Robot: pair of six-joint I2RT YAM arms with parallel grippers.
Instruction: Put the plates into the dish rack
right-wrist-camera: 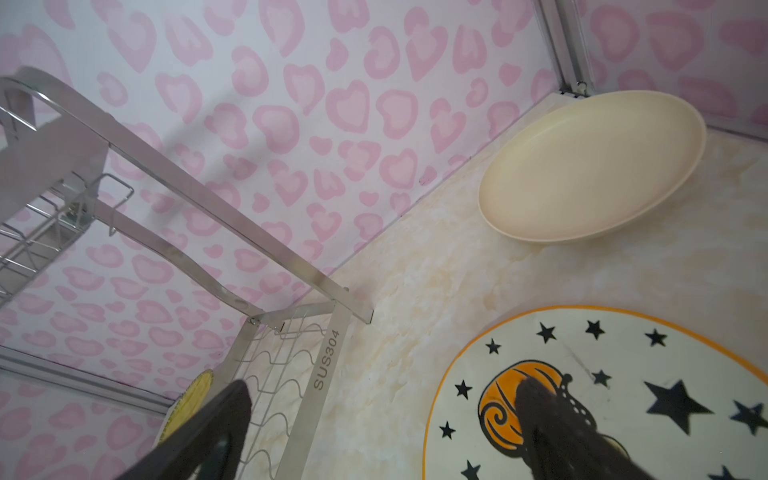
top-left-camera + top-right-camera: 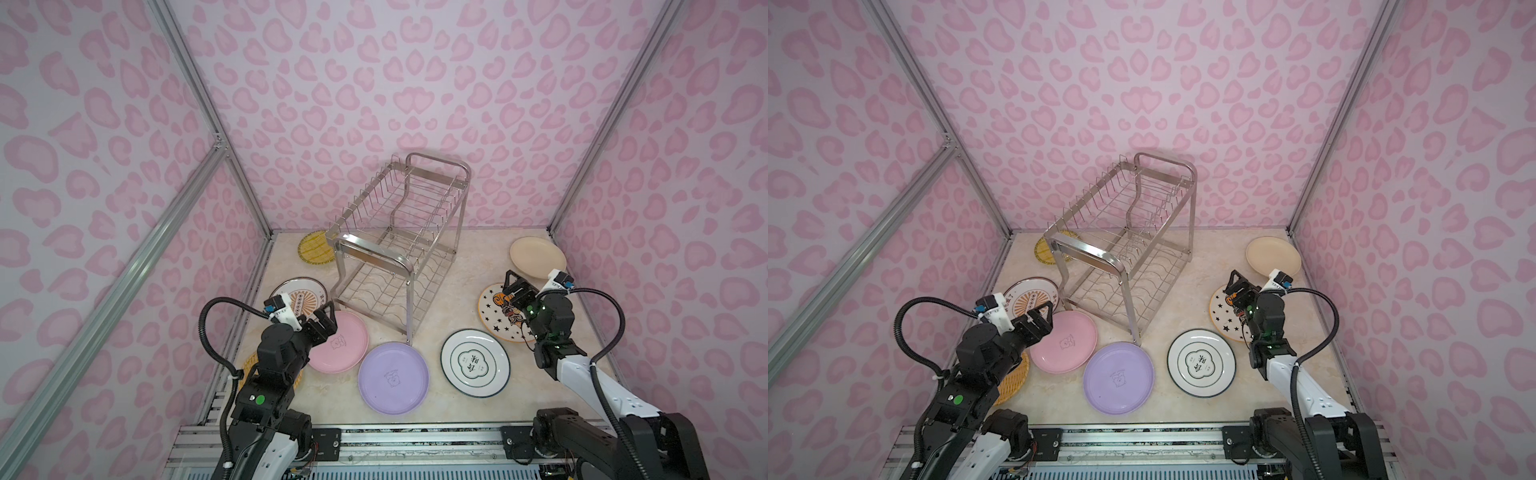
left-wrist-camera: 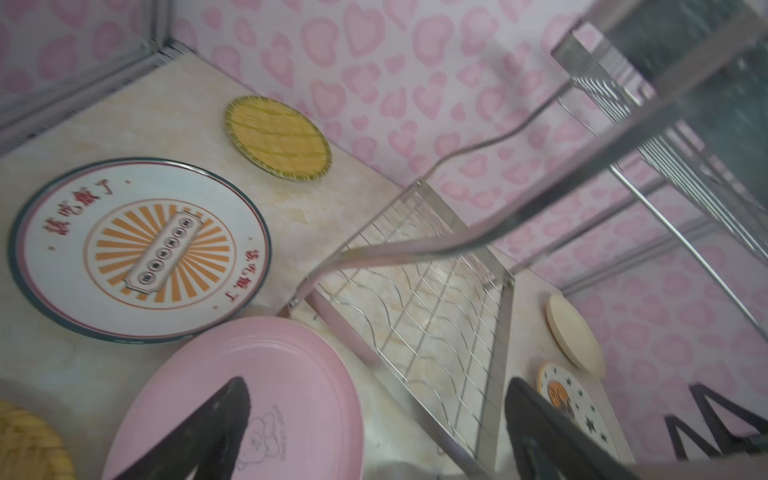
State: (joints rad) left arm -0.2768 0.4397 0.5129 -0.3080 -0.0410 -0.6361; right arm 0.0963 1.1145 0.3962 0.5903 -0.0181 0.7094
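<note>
The left gripper [image 2: 330, 318], jaws wide and empty, hung over the upper-left rim of the pink plate [image 2: 347, 347]. The plate lay flat toward the lower right of the gripper in both top views; being round, it offered no long axis, and the left arm was plainly the nearer. The right gripper [image 2: 509, 284], likewise wide and empty, stood above the star-patterned plate [image 2: 494, 326] at centre right. The dish rack [image 2: 399, 232], empty, ran from lower left to upper right at frame centre, one leg just beside the pink plate. Every visible plate lay flat on the marbled table [image 2: 449, 303], enclosed by heart-print panels [image 2: 374, 83].
</note>
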